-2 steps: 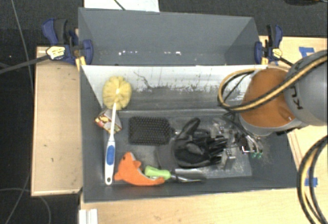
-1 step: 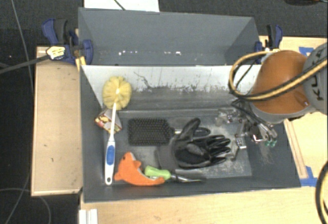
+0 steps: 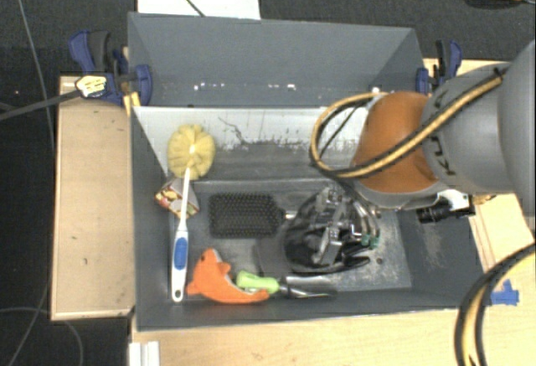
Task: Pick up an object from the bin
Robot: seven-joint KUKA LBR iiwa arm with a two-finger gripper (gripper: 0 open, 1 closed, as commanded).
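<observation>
Where the jaws hang, a black rounded thing (image 3: 298,253) lies below

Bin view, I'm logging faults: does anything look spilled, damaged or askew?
Nothing stands out. The yellow-headed brush, black scrubber and orange piece lie loose on the bin floor, and the gripper sits low at its right.

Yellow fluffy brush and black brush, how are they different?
The yellow brush has a round fluffy head on a long white handle; the black brush is a flat rectangle with no handle showing. The yellow brush lies along the left wall of the bin; the black brush lies mid-floor. Both lie loose.
</observation>
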